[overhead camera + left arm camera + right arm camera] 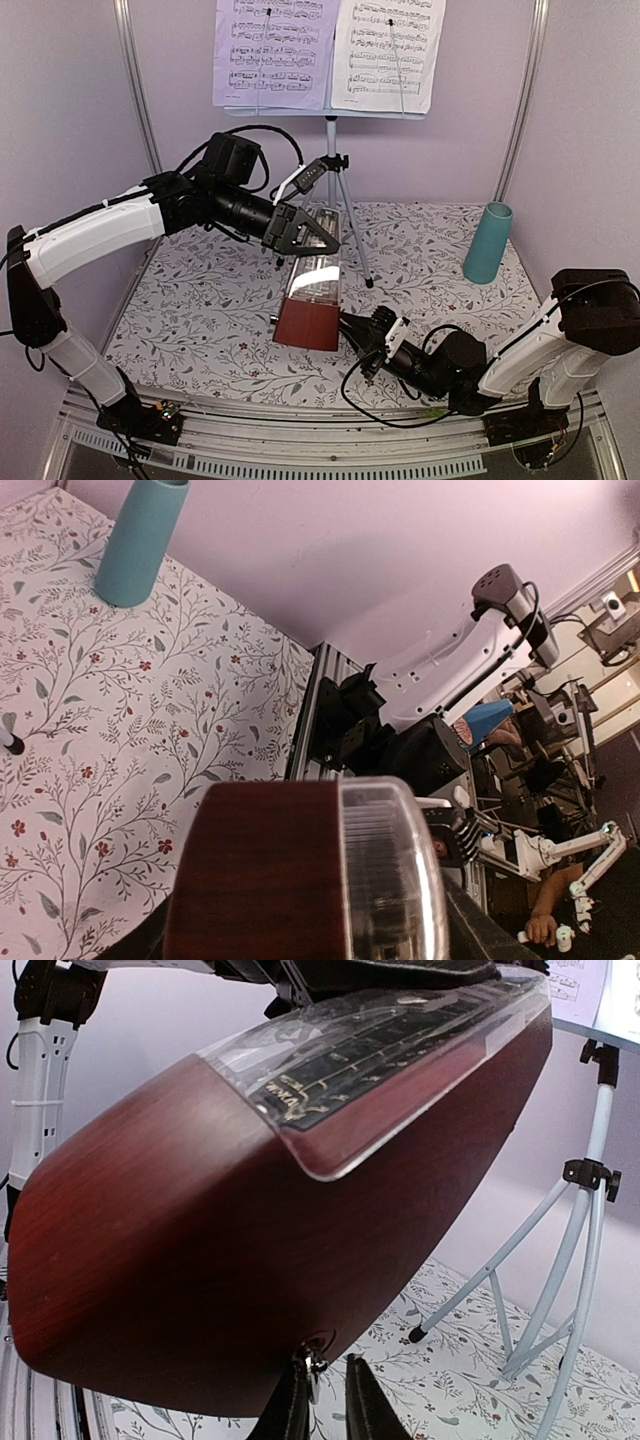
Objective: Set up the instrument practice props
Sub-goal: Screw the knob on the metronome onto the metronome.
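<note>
The dark-red-brown pyramid metronome (308, 322) with a clear front cover is at the table's middle. My left gripper (308, 236) is shut on its narrow top, and the body is at the lower middle of the left wrist view (270, 880). My right gripper (350, 328) is low at its right side. In the right wrist view the fingertips (372, 1412) stand a narrow gap apart around a small silver key (316, 1362) under the metronome (250, 1240); the key lies by the left finger. The pale-blue music stand (331, 135) stands at the back with two sheet-music pages (275, 50).
A teal cup (488, 243) stands upright at the back right, also in the left wrist view (140, 535). The stand's silver tripod legs (352, 225) reach onto the floral cloth just behind the metronome, with one foot (415, 1336) near my right gripper. Walls enclose three sides.
</note>
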Motion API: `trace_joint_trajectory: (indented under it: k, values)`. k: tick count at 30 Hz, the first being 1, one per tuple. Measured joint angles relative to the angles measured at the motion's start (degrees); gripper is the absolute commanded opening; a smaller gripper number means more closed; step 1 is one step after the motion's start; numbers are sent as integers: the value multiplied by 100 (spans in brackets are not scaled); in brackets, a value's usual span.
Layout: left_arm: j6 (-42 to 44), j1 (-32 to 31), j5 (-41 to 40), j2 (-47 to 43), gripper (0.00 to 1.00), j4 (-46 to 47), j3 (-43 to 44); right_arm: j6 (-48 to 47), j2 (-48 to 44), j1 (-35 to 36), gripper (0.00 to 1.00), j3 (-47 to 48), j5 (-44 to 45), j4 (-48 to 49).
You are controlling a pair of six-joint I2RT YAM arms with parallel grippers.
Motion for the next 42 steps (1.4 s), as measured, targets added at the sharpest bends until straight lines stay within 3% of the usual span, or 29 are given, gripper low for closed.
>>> trace_joint_trajectory:
  k: [6,13,20,32,42]
  values:
    - [20,0,9,0,0,37,-2,-33,0,0,0,35,-57,-44]
    - [98,0,68,-2,0,-13,-44,15,-136,-7,0,37,-332,-417]
    - [452,-20,181,-181,0,109,-293,328,-745,-142,0,79,-916,-1523]
    - [1928,-455,-597,-1064,0,1097,-1169,2605,-1410,-1530,0,1064,-3766,-4306]
    - [3141,-1032,-1554,-1766,0,2332,-2114,4835,-1405,-2667,0,1644,-5998,-5084]
